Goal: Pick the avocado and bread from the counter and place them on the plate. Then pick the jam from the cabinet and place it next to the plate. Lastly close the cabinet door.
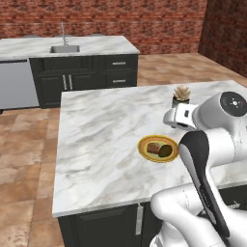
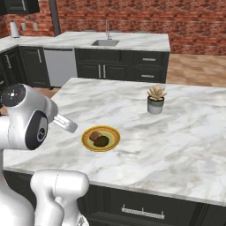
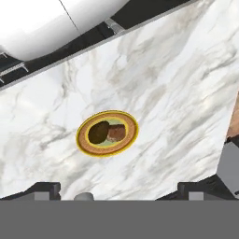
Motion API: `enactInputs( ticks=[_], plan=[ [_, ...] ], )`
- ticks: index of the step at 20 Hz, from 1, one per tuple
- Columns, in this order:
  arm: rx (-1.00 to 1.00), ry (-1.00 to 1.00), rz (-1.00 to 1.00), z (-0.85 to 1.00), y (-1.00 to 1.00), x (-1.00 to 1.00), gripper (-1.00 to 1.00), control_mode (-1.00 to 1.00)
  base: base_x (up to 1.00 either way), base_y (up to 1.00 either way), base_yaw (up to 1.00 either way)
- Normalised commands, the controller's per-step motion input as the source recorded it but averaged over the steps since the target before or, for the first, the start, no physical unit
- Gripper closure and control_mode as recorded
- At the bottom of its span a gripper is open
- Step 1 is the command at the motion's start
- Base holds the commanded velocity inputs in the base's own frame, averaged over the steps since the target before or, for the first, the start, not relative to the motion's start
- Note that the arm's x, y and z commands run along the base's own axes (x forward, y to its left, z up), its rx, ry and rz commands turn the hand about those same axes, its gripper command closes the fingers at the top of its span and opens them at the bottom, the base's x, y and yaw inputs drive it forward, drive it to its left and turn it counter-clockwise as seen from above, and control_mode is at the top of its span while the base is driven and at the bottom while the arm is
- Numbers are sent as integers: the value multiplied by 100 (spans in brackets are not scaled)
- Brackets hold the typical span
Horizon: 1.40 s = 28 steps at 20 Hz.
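The gripper (image 3: 116, 193) looks down from well above the counter (image 3: 177, 88). Its two dark fingertips (image 3: 44, 190) sit wide apart at the bottom corners of the hand view, and nothing is between them, so it appears open and empty. Just left of centre in that view lies the plate (image 3: 130, 122), a yellow-rimmed dish, with the dark avocado (image 3: 98, 132) on its left half and the brown bread (image 3: 117, 133) touching it on the right.

In the left base view the plate (image 1: 144, 143) sits right of centre on the marble island, bread (image 1: 154, 148) and avocado (image 1: 165, 151) side by side on it, with a small potted plant (image 1: 181, 95) behind it toward the upper right. In the right base view the plate (image 2: 114, 134) lies left of centre, and the potted plant (image 2: 155, 99) stands well apart to its upper right.

By my judgement the first part is done and the jam is the step in hand. No jam or cabinet with an open door is visible here, so the base probably has to drive or turn to find it. To do this well, lift the arm clear of the plate first, keep the fingers wide, and approach the jar level through the open door. The bare counter beside the plate, away from the plant, suits the set-down.
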Motion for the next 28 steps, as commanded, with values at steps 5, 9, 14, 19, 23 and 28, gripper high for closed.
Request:
enactInputs(
  ticks=[5, 9, 14, 19, 23, 28],
  plan=[
    [-12, 0, 4, 0, 19, 0, -100, -100, 0, 0, 0],
    [-7, 0, 2, 0, 6, 0, -100, -100, 0, 0, 0],
    [-4, 0, 0, 0, 2, 0, -100, 100, 0, 1, 0],
    [0, 0, 0, 0, 0, 0, -100, 100, -24, 0, 0],
    [0, 0, 0, 0, 0, 0, -100, 100, -38, 0, 0],
    [0, 0, 0, 0, 0, 0, -100, 100, -37, 0, 0]
  ],
)
